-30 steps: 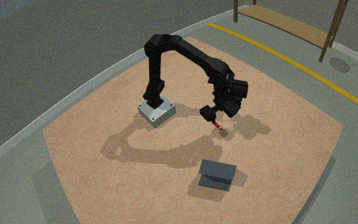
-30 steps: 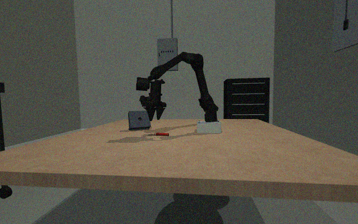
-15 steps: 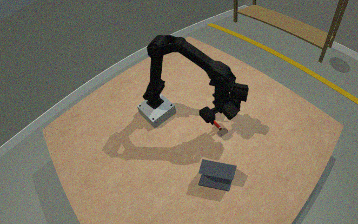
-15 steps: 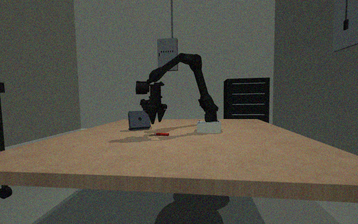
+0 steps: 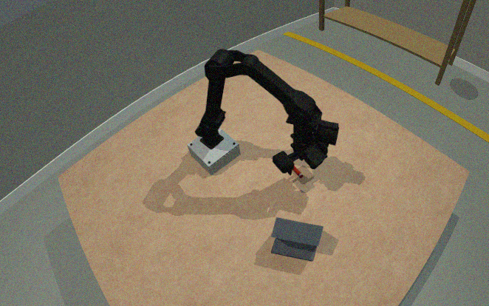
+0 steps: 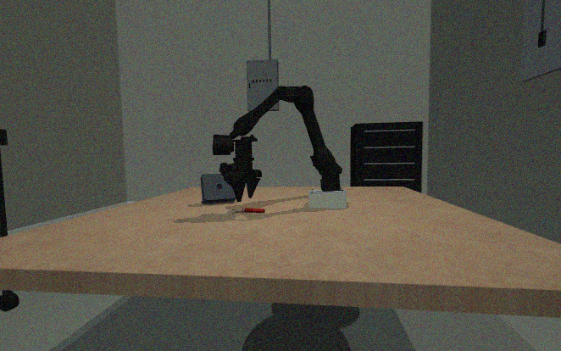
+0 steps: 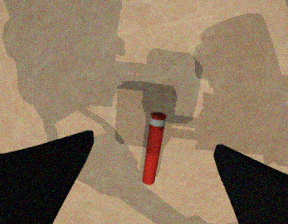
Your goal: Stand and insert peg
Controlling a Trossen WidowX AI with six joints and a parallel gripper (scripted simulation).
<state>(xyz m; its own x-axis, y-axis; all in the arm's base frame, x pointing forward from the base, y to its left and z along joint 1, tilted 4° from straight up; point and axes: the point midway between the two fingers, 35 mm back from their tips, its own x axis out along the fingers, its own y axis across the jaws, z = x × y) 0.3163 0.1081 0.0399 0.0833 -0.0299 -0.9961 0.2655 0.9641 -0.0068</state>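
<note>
Peg (image 5: 298,171) (image 6: 254,210) (image 7: 154,152) is lying flat on the table (image 5: 208,243) (image 6: 274,248), just below center in the wrist view. Gripper's (image 5: 298,164) (image 6: 245,199) (image 7: 154,140) wide open above it, holding nothing. Looks like first-pickup approach; next I'd drop straight down, then pinch the red body.

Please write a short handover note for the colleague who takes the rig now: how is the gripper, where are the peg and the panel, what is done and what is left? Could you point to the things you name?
Gripper (image 5: 298,161) (image 6: 245,199) (image 7: 155,144): open, nothing held, pointing down above the peg.
Peg (image 5: 298,171) (image 6: 254,210) (image 7: 153,152): lying on the table, between the fingers as the wrist view sees it, not touched.
Sloped panel (image 5: 298,231) (image 6: 211,192): standing on the table, its hole empty.
Done: only the approach over the peg.
Left: grasp it, stand it on its plain end, release; regrasp, push it fully into the hole, release, move away.
</note>
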